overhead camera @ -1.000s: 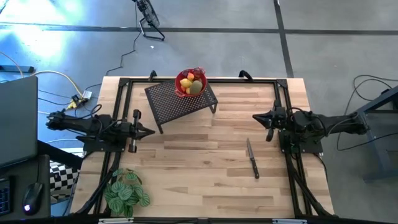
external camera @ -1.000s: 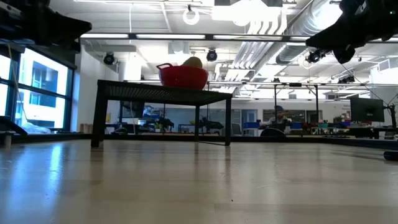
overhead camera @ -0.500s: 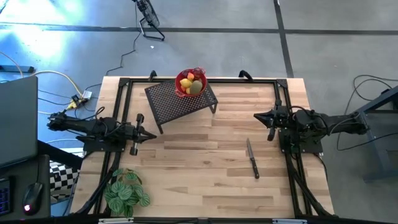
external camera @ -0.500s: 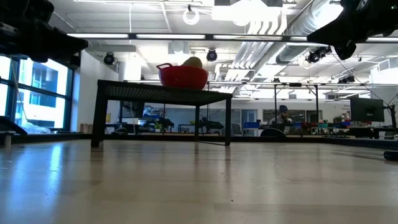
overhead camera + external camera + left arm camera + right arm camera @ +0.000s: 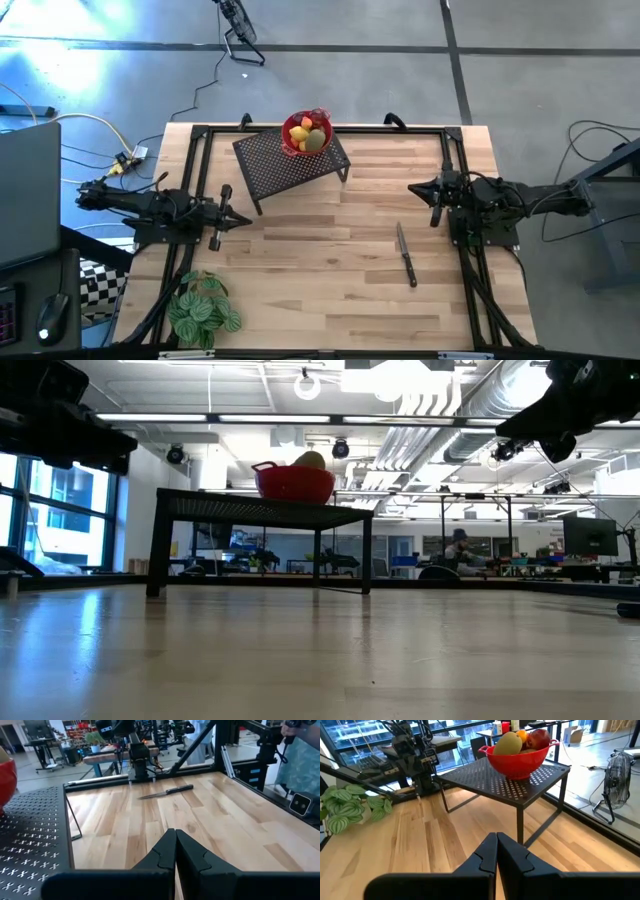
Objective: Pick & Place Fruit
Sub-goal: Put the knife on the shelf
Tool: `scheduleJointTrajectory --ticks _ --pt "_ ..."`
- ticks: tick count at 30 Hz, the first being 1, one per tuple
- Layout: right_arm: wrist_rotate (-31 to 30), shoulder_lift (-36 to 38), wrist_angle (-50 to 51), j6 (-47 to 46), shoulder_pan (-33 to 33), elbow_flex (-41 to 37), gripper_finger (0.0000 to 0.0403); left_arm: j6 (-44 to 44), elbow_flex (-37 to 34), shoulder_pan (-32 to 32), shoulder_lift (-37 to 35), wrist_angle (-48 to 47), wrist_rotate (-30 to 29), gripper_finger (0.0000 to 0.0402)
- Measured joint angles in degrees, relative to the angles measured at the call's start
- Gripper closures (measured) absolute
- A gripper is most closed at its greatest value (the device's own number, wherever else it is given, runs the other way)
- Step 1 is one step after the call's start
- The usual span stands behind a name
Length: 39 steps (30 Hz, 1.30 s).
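Both arms are black, made of round tubes and chunky joints, with thin black cables looping along them. Each end effector (left (image 5: 243, 219), right (image 5: 412, 187)) has two flat black fingers (image 5: 166, 854) that taper to a point, on a wide black bar.

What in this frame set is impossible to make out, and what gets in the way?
- Fruit count: pieces pile over each other in the red bowl; too small in the high view.
- Lower fruit: hidden by the bowl's wall in the low and right wrist views.
- Knife: cut off by the low view's right edge.
- Plant: right wrist view's edge cuts it off.
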State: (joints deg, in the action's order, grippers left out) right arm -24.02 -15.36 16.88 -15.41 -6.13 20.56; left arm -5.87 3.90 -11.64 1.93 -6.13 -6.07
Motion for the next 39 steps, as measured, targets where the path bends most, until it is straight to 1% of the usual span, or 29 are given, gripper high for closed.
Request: scheduleJointTrajectory --ticks 5,12,18,22,26,31,34,39 --pt "-0.8 0.2 0.0 -0.1 0.0 0.0 0.0401 0.2 0.0 0.0 0.0 0.0 0.0 0.0401" --pt "-1.8 -1.0 -0.4 -5.0 0.0 0.0 0.0401 2.7 -0.4 0.0 0.0 3.4 -0.4 0.0402" --pt "-7.3 -8.0 -3.2 -9.0 0.0 0.0 0.0400 3.2 -0.4 0.0 0.0 4.6 -5.5 0.0402" --pt "-7.6 -16.6 -2.8 -14.0 0.0 2.0 0.0400 3.2 -0.4 0.0 0.0 4.7 -7.0 0.0402" --pt "-8.8 -25.8 3.8 -20.1 0.0 8.2 0.0400 3.2 -0.4 0.0 0.0 4.2 -7.1 0.0402" --pt "-8.4 -36.3 16.7 -30.3 -0.2 17.9 0.0400 3.2 -0.2 0.0 0.0 3.2 -7.1 0.0402" --pt "-6.1 -41.6 24.3 -35.0 -1.1 23.2 0.0400 3.2 -0.2 0.0 0.0 3.0 -7.1 0.0402" --pt "0.8 -48.1 32.3 -44.6 -3.5 29.1 0.0400 3.2 -0.2 0.0 0.0 3.0 -7.1 0.0402"
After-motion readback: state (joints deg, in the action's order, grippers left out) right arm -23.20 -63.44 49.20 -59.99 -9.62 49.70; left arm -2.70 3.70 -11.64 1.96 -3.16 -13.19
